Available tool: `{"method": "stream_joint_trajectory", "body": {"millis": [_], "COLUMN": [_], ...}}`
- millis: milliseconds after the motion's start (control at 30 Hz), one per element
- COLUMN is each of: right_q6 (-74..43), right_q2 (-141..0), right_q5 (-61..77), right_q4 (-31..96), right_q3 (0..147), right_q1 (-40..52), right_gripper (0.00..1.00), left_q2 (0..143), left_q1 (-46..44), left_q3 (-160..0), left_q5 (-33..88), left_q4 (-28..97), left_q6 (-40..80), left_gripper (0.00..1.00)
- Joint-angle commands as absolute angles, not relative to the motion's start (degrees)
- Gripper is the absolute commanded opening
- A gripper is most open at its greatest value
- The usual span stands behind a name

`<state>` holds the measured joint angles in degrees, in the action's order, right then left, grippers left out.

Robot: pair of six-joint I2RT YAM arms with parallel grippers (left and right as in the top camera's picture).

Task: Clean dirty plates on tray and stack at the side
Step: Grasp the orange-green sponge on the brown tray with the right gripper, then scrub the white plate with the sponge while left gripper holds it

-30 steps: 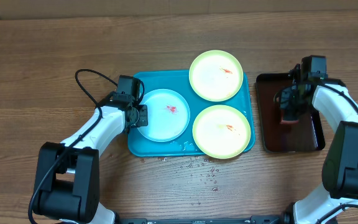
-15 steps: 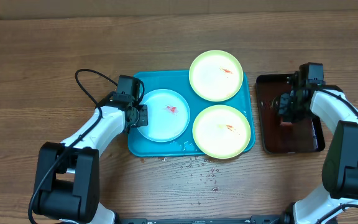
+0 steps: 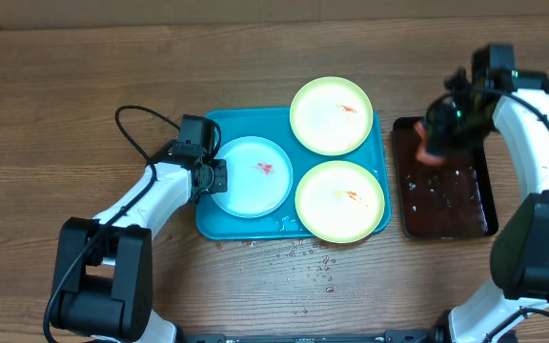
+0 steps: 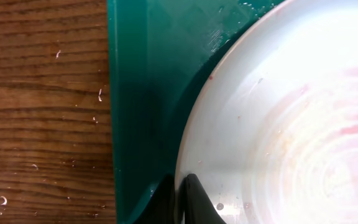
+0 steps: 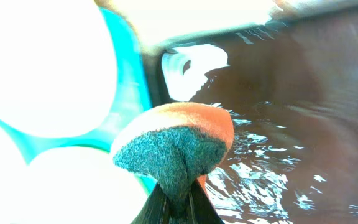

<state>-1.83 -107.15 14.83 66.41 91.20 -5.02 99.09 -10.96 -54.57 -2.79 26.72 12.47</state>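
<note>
Overhead: the teal tray (image 3: 232, 126) is seen mid-frame on the bench (image 3: 65, 86), with the blue-white plate (image 3: 249, 181) in its left half and the yellow-green plates (image 3: 331, 115) at upper and lower right. The left end effector (image 3: 213, 178) is set at the blue-white plate's left rim. The right end effector (image 3: 438, 143) is held over the dark tray (image 3: 446, 205) at right, with a sponge (image 3: 429, 154) gripped.
Left wrist: the fingers (image 4: 194, 199) are closed narrow on the plate rim at bottom centre.
Right wrist: the sponge is pinched tight at centre, with the wet dark tray seen at right.

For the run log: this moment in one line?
left jaws: shut on blue-white plate | right jaws: shut on sponge over dark tray
</note>
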Motion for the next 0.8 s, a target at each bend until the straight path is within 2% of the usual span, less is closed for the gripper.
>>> {"method": "stream_joint_trajectory", "body": {"millis": [0,200,467,767], "right_q6": [-2.2,-6.7,-15.4,-20.0], "right_q2": [-106.4,-106.5,-112.7,-122.8], "right_q5": [26.7,30.0,18.3,12.4], "right_q4": [66.7,58.8,49.7,45.2], "right_q3": [96.2,95.8,94.3,94.3], "right_q1": [0.4,13.4,29.1,34.5], "right_gripper": [0.04,0.04,0.04,0.04], "left_q2": [100.0,100.0,100.0,100.0], "left_q1": [-10.7,-9.1,-4.4,-2.6], "left_q3": [-53.7,-53.7,-53.7,-53.7], "left_q5": [-0.1,2.5,8.5,12.6], "left_q4": [26.7,26.7,27.0,27.2], "left_q6": [10.3,10.3,10.3,10.3], "left_gripper": [0.04,0.04,0.04,0.04]}}
